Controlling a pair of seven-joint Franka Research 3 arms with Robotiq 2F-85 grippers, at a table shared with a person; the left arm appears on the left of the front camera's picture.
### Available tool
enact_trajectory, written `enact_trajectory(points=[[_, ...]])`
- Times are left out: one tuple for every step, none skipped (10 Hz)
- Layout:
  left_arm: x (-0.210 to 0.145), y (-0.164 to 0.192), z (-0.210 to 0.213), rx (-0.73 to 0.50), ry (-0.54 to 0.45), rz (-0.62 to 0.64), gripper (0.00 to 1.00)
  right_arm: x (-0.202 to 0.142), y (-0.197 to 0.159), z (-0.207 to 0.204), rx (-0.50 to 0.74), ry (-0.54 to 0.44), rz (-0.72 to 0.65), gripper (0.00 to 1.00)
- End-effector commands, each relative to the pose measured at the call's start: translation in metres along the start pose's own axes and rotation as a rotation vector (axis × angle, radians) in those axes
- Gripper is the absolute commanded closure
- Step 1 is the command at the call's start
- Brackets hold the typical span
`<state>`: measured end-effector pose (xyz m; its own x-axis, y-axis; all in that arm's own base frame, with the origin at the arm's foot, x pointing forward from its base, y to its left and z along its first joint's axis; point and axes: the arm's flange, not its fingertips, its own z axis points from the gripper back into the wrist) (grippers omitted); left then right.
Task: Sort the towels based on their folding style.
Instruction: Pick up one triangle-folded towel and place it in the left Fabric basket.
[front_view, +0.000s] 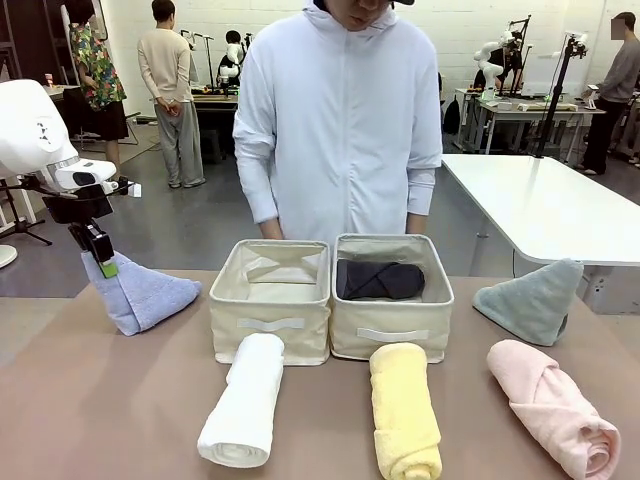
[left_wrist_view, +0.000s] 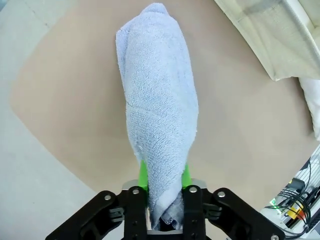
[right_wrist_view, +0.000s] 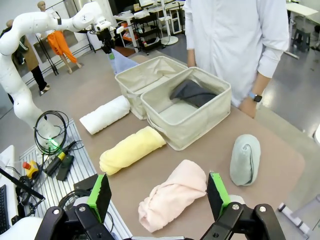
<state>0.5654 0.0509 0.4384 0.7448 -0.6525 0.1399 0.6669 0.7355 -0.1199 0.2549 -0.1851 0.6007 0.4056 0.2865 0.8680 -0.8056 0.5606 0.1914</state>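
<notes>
Left gripper pinched peak of light blue towel, green pads sunk in terry; cloth spread below onto table. Looked light, soft, floppy: thick folded peak judged safest hold. Right gripper hung spread, pink towel just ahead.

At nine o'clock, the left end effector pinches the light blue towel by its upper corner.

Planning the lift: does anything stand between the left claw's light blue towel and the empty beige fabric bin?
Nothing visible does. The left claw grips the light blue triangle-folded terry towel; bare table lies between it and the empty beige fabric bin. The white rolled terry towel lies in front of that bin, off the path.
</notes>
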Motion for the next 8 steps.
enact_trajectory(points=[[0.0, -0.002, 0.005, -0.011, -0.018, -0.013, 1.0, 0.003, -0.001, 0.0, 0.011, -0.026, 0.015, 0.0], [-0.001, -0.007, 0.017, -0.011, -0.037, -0.023, 1.0, 0.003, -0.001, 0.0, 0.011, -0.026, 0.015, 0.0], [-0.002, -0.017, 0.04, -0.026, -0.055, -0.051, 1.0, 0.003, -0.001, 0.0, 0.011, -0.026, 0.015, 0.0], [-0.004, -0.036, 0.078, -0.103, -0.058, -0.108, 1.0, 0.003, -0.001, 0.0, 0.011, -0.026, 0.015, 0.0], [-0.012, -0.064, 0.128, -0.166, -0.034, -0.195, 1.0, 0.003, -0.001, 0.0, 0.011, -0.026, 0.015, 0.0], [-0.024, -0.1, 0.188, -0.113, -0.002, -0.287, 1.0, 0.003, -0.001, 0.0, 0.011, -0.026, 0.015, 0.0], [-0.035, -0.13, 0.228, -0.046, 0.064, -0.35, 1.0, 0.003, -0.001, 0.0, 0.011, -0.026, 0.015, 0.0], [-0.042, -0.15, 0.254, 0.014, 0.144, -0.397, 1.0, 0.003, -0.001, 0.0, 0.011, -0.026, 0.015, 0.0]])
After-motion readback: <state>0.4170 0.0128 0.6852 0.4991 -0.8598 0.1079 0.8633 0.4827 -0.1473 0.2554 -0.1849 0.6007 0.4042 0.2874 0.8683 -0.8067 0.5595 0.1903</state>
